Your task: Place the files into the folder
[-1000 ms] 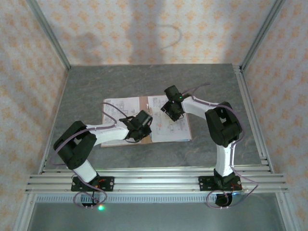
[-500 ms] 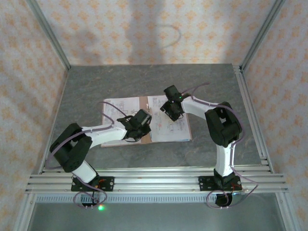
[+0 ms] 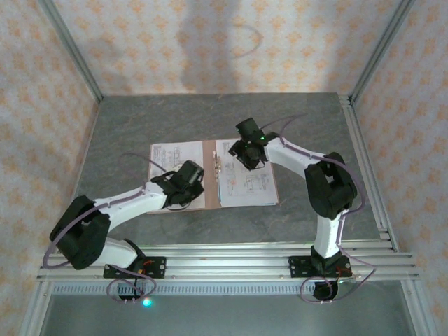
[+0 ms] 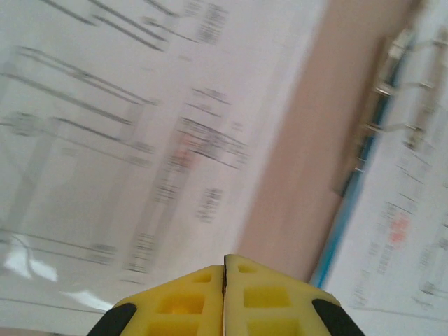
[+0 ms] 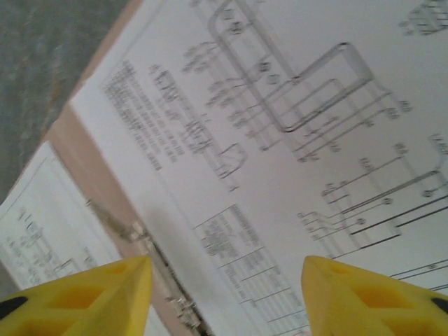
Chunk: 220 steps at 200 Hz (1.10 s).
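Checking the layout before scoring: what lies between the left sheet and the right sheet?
A bare strip of the folder, with its metal fastener along the right sheet's edge; seen in the top and left wrist views.

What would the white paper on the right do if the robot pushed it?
The right sheet looks very thin, so it would probably flop or buckle, not stay stiff. Lying flat on the smooth folder, it is held at its edge by the metal fastener, so it may not slide easily, and it seems light.
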Each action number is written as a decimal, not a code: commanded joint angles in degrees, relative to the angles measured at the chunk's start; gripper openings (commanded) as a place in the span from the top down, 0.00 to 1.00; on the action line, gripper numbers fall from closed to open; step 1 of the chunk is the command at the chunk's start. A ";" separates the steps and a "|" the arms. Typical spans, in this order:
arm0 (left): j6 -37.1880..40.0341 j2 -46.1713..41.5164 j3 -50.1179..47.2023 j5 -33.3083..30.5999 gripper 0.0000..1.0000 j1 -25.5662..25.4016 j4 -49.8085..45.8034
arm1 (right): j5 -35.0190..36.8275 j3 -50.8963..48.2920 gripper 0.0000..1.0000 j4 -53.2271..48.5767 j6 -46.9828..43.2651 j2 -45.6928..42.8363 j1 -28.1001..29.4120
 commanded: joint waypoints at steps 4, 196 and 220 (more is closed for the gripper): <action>2.16 -3.88 -3.57 -0.25 0.93 3.30 -3.52 | 1.23 8.51 0.58 -2.48 -4.46 4.51 2.33; 3.20 -1.51 -9.29 1.16 1.00 7.72 -0.51 | -2.69 52.67 0.91 -23.66 -22.55 36.12 2.30; 2.87 -1.08 -9.46 1.46 1.00 7.65 0.03 | -3.61 52.82 0.91 -23.75 -22.90 35.83 2.36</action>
